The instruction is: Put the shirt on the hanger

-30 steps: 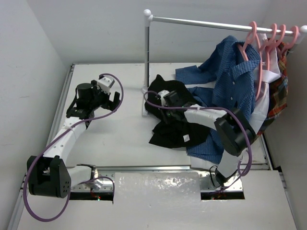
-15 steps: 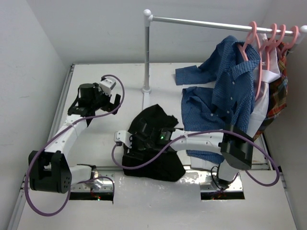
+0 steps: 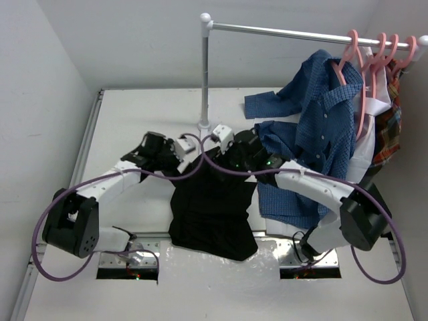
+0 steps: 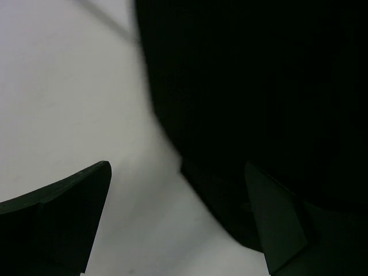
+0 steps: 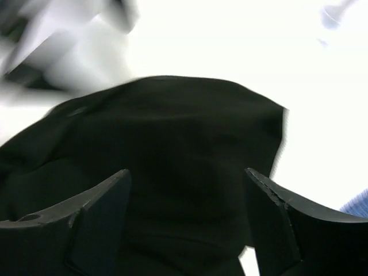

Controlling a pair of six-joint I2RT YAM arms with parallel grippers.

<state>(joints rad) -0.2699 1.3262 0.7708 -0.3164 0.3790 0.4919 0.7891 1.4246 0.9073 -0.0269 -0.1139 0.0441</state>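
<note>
- The shirt (image 3: 210, 207) lies spread flat on the table (image 3: 134, 114) between the 2 arms, with its near hem draped over the table's front edge.
- The left gripper (image 3: 160, 155) sits at the shirt's far-left corner. In the left wrist view its fingers (image 4: 69, 218) are spread wide and grip nothing, 1 over bare table and 1 over black cloth (image 4: 259, 86).
- The right gripper (image 3: 235, 155) is over the shirt's far edge. Its fingers (image 5: 98, 218) stand apart above the fabric (image 5: 172, 132) without pinching it.
- The hanger (image 3: 361, 100) hangs with other pink ones at the right end of the rail (image 3: 281, 29), beside the blue shirt (image 3: 314, 114) and well apart from the black shirt.
</note>
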